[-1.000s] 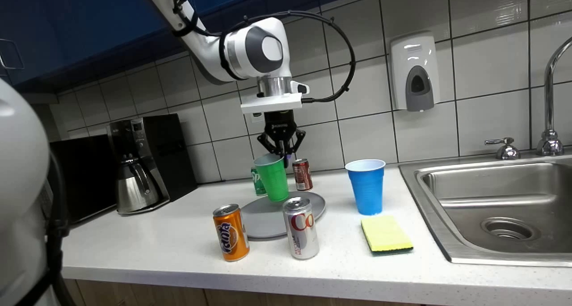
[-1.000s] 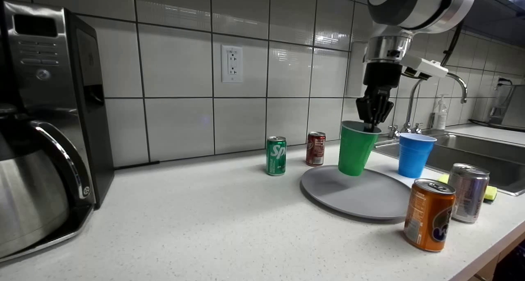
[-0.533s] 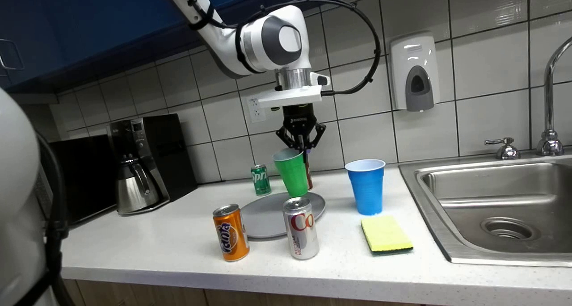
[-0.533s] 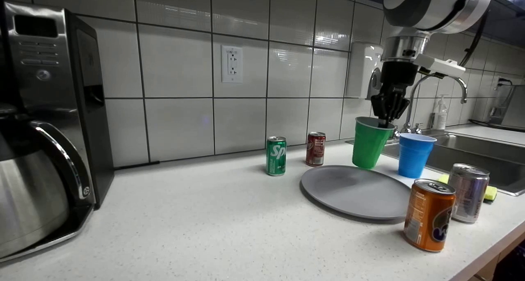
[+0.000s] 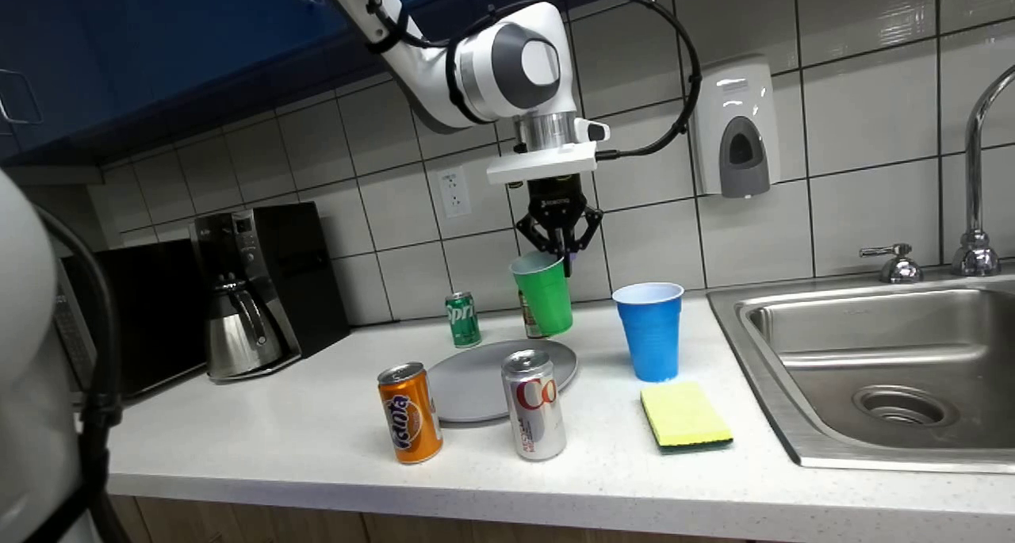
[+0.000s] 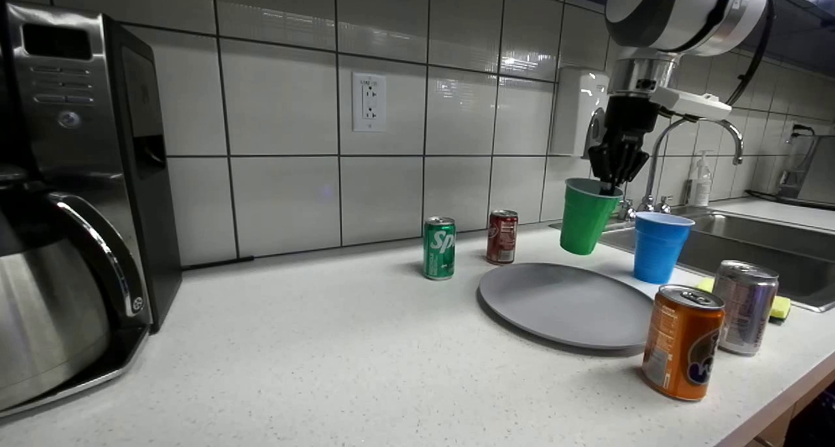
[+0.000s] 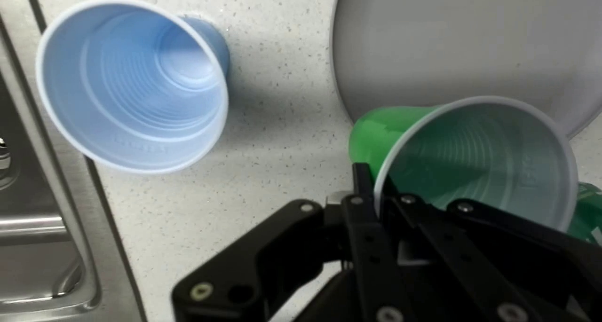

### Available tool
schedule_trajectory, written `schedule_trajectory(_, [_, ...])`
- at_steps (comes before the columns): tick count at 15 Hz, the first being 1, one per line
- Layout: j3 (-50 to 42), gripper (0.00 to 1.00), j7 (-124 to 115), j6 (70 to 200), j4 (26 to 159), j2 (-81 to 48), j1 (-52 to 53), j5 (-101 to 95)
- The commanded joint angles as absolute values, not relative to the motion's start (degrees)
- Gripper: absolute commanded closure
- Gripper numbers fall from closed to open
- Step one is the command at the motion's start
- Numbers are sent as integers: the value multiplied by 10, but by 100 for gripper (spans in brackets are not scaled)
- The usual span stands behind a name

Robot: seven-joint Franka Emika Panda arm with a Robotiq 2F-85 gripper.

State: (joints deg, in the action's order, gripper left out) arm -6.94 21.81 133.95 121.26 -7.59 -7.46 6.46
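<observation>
My gripper (image 7: pixel 375 183) is shut on the rim of a green cup (image 7: pixel 383 129), one finger inside the cup and one outside. In both exterior views the green cup (image 5: pixel 549 301) hangs slightly tilted in the air, clear of the counter. A grey plate (image 6: pixel 561 303) lies lower, to its left and nearer the viewer in an exterior view. The blue cup (image 5: pixel 653 337) stands upright on the counter to the right of the held cup; its inside looks bare in the wrist view, where the blue cup (image 7: pixel 141 87) is at the upper left.
Near the plate stand an orange can (image 5: pixel 411 416), a silver can (image 5: pixel 533 408), a green can (image 6: pixel 439 248) and a dark red can (image 6: pixel 501 238). A yellow sponge (image 5: pixel 686 416) lies before the sink (image 5: pixel 761 392). A coffee maker (image 5: pixel 270 289) stands at the left.
The gripper has carried the green cup rightward and upward, from above the plate to beyond its far edge. The cans, plate and blue cup have stayed where they were.
</observation>
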Motion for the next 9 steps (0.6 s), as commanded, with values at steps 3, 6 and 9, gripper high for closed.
schedule_trajectory(3, [-63,99,214,1323,1113,-152,-94,76])
schedule_trajectory(6, [-60,99,211,1318,1071,-187,-104,81])
schedule_trajectory(9, [-58,99,202,1315,1039,-215,-114,88])
